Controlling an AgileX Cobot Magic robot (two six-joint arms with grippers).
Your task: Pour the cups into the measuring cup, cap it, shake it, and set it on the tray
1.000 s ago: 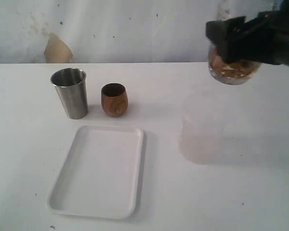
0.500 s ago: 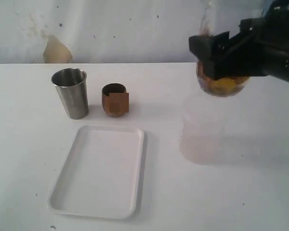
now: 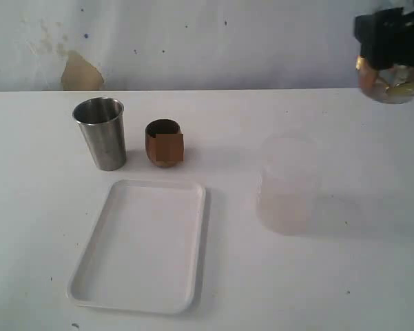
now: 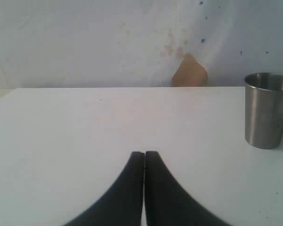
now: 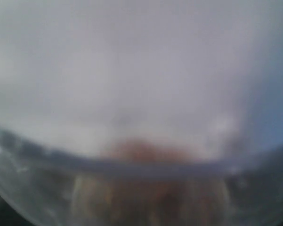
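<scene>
High at the right edge of the exterior view, my right gripper (image 3: 391, 49) grips the clear measuring cup (image 3: 392, 83), which holds brown and yellow contents. In the right wrist view the measuring cup (image 5: 141, 188) is a blur that fills the picture and hides the fingers. The steel tumbler (image 3: 101, 133) and the brown wooden cup (image 3: 164, 143) stand upright side by side at the back left. In front of them lies the white tray (image 3: 138, 245) with nothing on it. My left gripper (image 4: 144, 154) is shut and holds nothing, low over the table, with the steel tumbler (image 4: 267, 110) off to one side.
A frosted translucent container (image 3: 289, 183) stands on the white table (image 3: 330, 289) right of the tray, below and left of the held cup. A pale wall with a brown patch (image 3: 79, 72) runs behind the table.
My right gripper, with the measuring cup in it, swung left and a little down, then back right and up to the view's edge. The contents shifted inside. Nothing on the table moved.
</scene>
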